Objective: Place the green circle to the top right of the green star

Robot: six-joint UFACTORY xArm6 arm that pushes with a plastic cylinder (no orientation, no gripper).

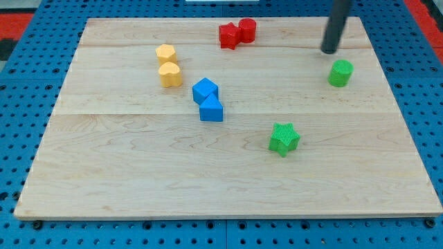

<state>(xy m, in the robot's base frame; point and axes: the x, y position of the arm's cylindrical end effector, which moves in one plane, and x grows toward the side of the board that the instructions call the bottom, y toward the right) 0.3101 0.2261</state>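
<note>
My tip (pixel 329 51), bare rod, no gripper, grasps nothing, just above green circle block (pixel 340 72); circle already top right of green star block (pixel 283 138); next: small nudge at most

green circle (pixel 340 72) and green star (pixel 284 138) share a pale wooden board (pixel 138 180) with red (pixel 237 33), yellow (pixel 168 65) and blue blocks (pixel 208 99); dark tip (pixel 329 51).

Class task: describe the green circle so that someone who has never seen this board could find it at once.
Start at the wooden board and go to the view's upper right. Just below my tip stands the green circle, apart from it. Unlike the green star lower down, it is round.
</note>
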